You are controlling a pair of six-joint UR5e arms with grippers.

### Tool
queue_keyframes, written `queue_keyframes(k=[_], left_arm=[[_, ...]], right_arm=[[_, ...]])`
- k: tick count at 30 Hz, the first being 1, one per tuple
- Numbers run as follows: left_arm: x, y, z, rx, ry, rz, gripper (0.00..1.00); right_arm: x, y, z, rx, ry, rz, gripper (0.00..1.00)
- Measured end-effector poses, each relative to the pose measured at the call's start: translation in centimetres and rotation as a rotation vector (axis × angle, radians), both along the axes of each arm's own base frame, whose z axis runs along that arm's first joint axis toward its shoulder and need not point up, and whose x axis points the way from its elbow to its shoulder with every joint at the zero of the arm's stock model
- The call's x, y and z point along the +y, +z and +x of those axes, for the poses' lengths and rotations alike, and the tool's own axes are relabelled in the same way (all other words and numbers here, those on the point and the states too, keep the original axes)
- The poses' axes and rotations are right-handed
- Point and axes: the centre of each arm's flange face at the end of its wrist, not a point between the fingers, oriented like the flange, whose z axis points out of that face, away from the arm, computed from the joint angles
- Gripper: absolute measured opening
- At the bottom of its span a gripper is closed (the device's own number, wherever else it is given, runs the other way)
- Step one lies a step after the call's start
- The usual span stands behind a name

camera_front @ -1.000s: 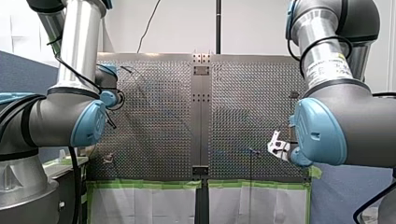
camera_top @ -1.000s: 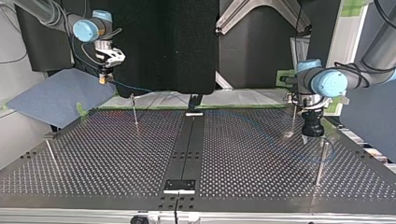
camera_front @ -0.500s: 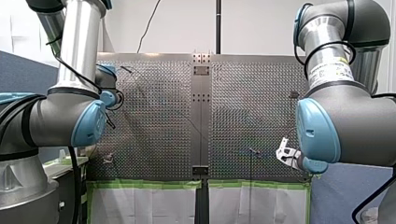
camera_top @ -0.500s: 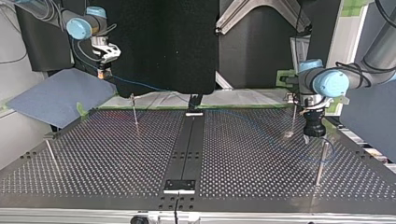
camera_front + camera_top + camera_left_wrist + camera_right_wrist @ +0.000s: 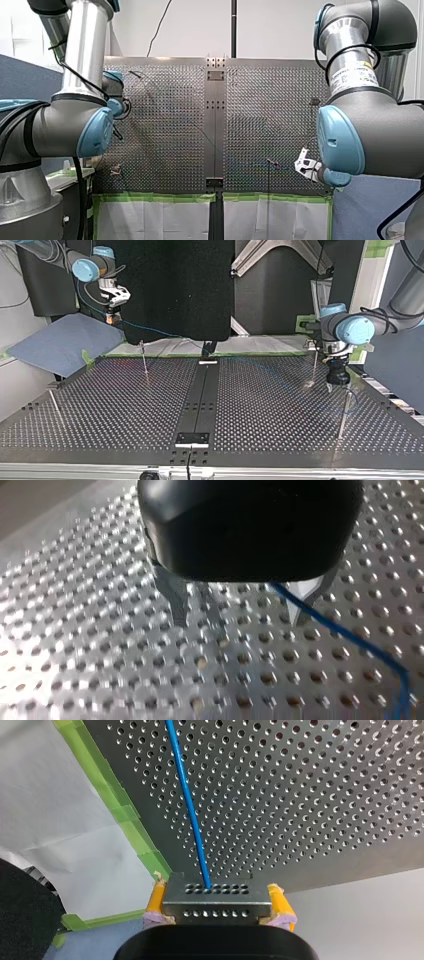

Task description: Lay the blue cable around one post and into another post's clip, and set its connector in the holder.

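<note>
My right gripper [image 5: 216, 907] is shut on the perforated metal connector [image 5: 210, 892], held between its yellow pads [image 5: 156, 901]. The blue cable [image 5: 190, 800] runs from the connector out over the perforated table. In the top view my right gripper [image 5: 111, 319] hangs above the blue mat beyond the table's far left corner, and the cable [image 5: 150, 330] trails rightwards from it. My left gripper [image 5: 240, 612] is open just above the plate, with the cable [image 5: 345, 635] passing one metal finger. In the top view it [image 5: 334, 388] hovers between two thin posts [image 5: 314, 367] [image 5: 344, 412].
Another post [image 5: 144, 360] stands at the top view's far left, and a slanted one [image 5: 54, 402] nearer the left edge. A holder [image 5: 192, 438] sits on the dark centre strip near the front edge. Green tape [image 5: 120, 810] lines the table's edge.
My right gripper has carried the connector slightly further out beyond the table's edge, drawing the cable with it. My left gripper has shifted slightly to the top view's right.
</note>
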Motion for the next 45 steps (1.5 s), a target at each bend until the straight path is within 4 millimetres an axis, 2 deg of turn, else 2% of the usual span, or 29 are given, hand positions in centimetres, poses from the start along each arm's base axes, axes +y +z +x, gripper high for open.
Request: queue_keyframes(k=[12,25,30,35,45], left_arm=[[1.5,-2.8,-1.2,0.06,0.047,-0.081,1.0],[1.6,-3.1,-1.3,0.052,-0.012,-0.189,1.0],[1.3,-3.3,-2.1,0.067,-0.027,-0.205,1.0],[1.2,-2.7,-3.1,0.061,-0.027,-0.205,1.0],[0.4,0.9,-3.8,0.001,-0.089,-0.19,1.0]], right_arm=[[0.0,0.0,0.4,-0.002,0.007,-0.008,0.0],[0.1,0.0,0.5,-0.003,0.01,-0.005,0.0],[0.1,0.0,0.5,-0.003,0.011,-0.006,0.0],[0.1,0.1,0.6,-0.004,0.012,-0.006,0.0],[0.1,0.1,0.7,-0.005,0.014,-0.006,0.0]])
